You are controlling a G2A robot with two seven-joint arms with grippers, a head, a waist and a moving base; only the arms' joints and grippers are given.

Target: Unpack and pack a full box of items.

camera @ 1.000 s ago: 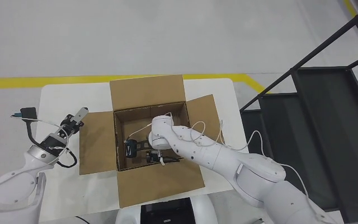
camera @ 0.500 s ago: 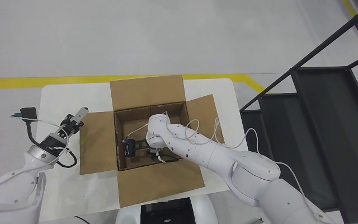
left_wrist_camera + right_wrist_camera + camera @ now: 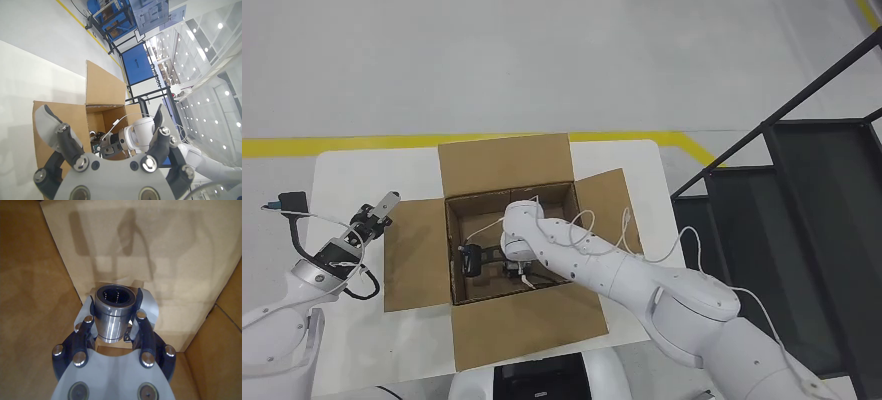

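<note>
The steel bearing sleeve (image 3: 114,315) sits low inside the box (image 3: 507,165), about midway across and toward the front. It is gripped around its barrel with the open bore pointing at the cardboard ahead. I cannot tell whether its far end touches the wall or the floor of the box. The right tool (image 3: 115,303) is clenched on it, one pad flat on each side of the barrel, so the hold looks centred and square. I judge this step to be shifting the sleeve within the box and setting it down. To do that well I want to stay low and keep off the box walls. I also want steady grip pressure, since polished steel can slide between the pads if it knocks the cardboard. The left tool (image 3: 102,111) hangs released with its fingers spread wide and nothing between them. It is outside the box, beside the left flap and over the left part of the surface (image 3: 362,170), well apart from the sleeve.
</note>
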